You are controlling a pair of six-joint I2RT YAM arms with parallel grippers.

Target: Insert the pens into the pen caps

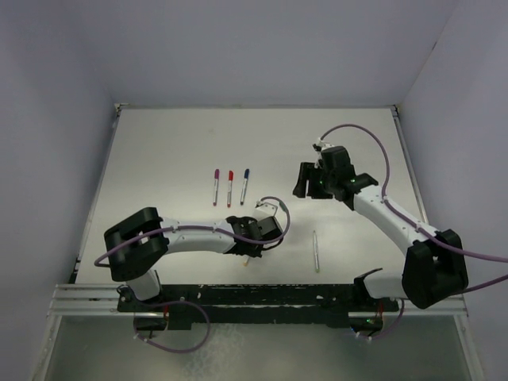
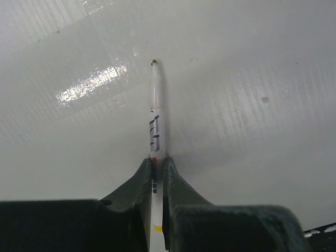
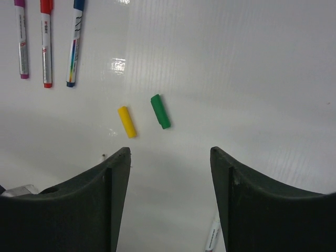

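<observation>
— Black jaws on the left gripper [image 2: 157,164]: are they together?
— Clamped on a pen [image 2: 156,113]. It has a white barrel with black lettering and a small dark tip pointing away from the wrist, low over the table [image 2: 252,79].
— And the right gripper [image 3: 170,157]?
— Its jaws are apart with nothing between them. It hangs above a yellow cap [image 3: 127,122] and a green cap [image 3: 160,111], which lie just beside each other without touching.
— What's the surface like?
— Glossy white board, faintly ribbed, with lamp glare on it. Pale walls [image 1: 238,48] close the far side and both flanks.
— Other pens?
— Three lie in a row mid-table: a purple pen [image 1: 215,186], a red pen [image 1: 229,187] and a blue pen [image 1: 244,185]. They are parallel and apart, coloured caps at their far ends. A loose pen [image 1: 316,252] lies near the front, between the arms.
— Room to move?
— Open board runs back to the far wall. A metal rail [image 1: 95,298] bounds the near edge.
</observation>
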